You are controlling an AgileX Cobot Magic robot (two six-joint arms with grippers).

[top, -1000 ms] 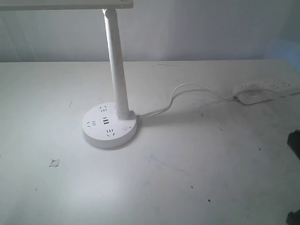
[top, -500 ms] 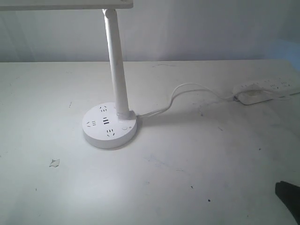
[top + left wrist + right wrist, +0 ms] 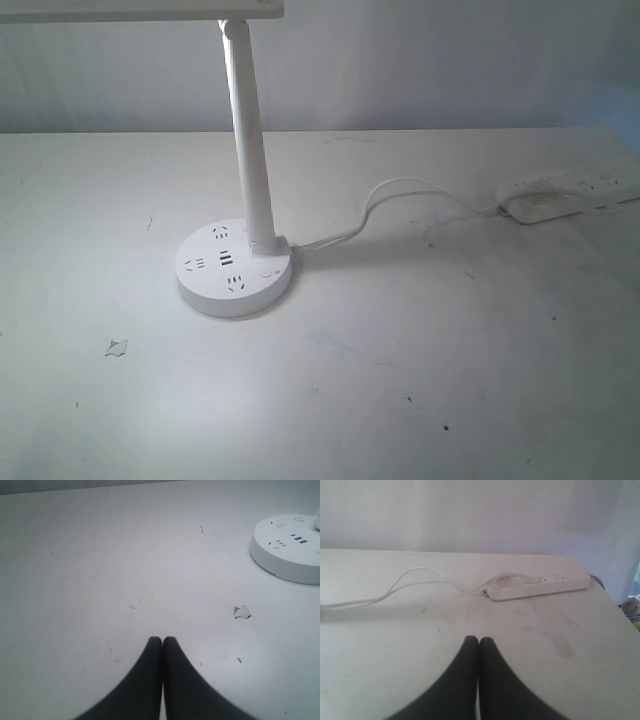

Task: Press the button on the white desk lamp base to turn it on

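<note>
Squarely on the scuffed white tabletop point(image 3: 480, 380) sits the white desk lamp base point(image 3: 235, 270), a round flat plastic disc whose top carries several groups of socket holes and a short row of dark USB slots point(image 3: 227, 260). The button point(image 3: 266, 270), a small round white circle only faintly outlined, lies flush in the top of the disc just beside the foot of the tall slim white stem point(image 3: 250, 140). The stem rises with a slight lean to a flat white lamp head point(image 3: 140, 10) at the upper edge of the exterior view. Nothing touches the button. A thin white cord point(image 3: 385, 195) leaves the disc near the stem's foot and curves across the table to a long white power strip point(image 3: 570, 190) near the table's far right edge, well apart from the lamp. A small torn scrap of pale paper point(image 3: 116, 347) lies on the table in front of the base, towards the left. In the left wrist view the left gripper point(image 3: 162, 640) has its two dark fingers pressed together with nothing between them, held well above bare table, well apart from the base, with the scrap lying between the two. In the right wrist view the right gripper point(image 3: 479, 640) likewise has its dark fingers closed against each other and holds nothing; it points towards the power strip and the cord running up to it, apart from both.
</note>
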